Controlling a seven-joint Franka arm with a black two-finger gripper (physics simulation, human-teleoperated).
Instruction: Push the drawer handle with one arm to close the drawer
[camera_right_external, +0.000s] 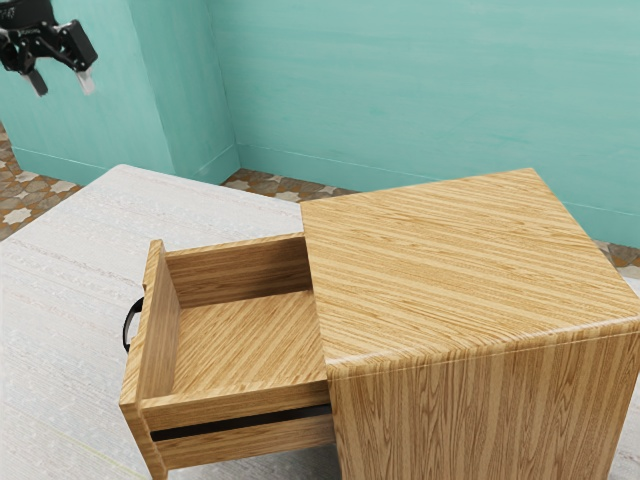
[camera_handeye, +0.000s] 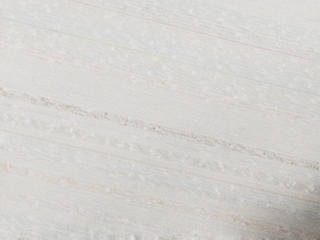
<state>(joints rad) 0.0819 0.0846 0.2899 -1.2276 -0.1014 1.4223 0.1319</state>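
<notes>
Hanging the gripper (camera_right_external: 64, 92) high in the exterior view's upper left corner, released, with both fingers (camera_right_external: 86, 82) spread apart, pointing downward and gripping nothing. Holding it above and well apart from the black handle (camera_right_external: 128, 325), and touching neither that nor the drawer (camera_right_external: 240, 397). Looking in the exterior view at the drawer standing pulled out of the wooden cabinet (camera_right_external: 470, 260), reaching from the cabinet's side toward the exterior view's left. Seeing the curved handle fixed to the outer face of the drawer's front panel (camera_right_external: 162, 335), facing away from the cabinet. Looking into the open box of the drawer, at striped wood grain running across its bottom, and noticing a black strip (camera_right_external: 240, 424) running lengthwise along its outer side. Finding the cabinet standing upright on the pale counter (camera_right_external: 60, 260), covering part of that surface and showing a smooth, grained top. Making out a teal wall (camera_right_external: 400, 90) beyond, and a patterned tiled floor (camera_right_external: 20, 205) between wall and counter. Facing the counter's whitish surface in the wrist view too, tracing grey, brownish and faint reddish streaks across it, and catching a soft, darker patch near one corner
</notes>
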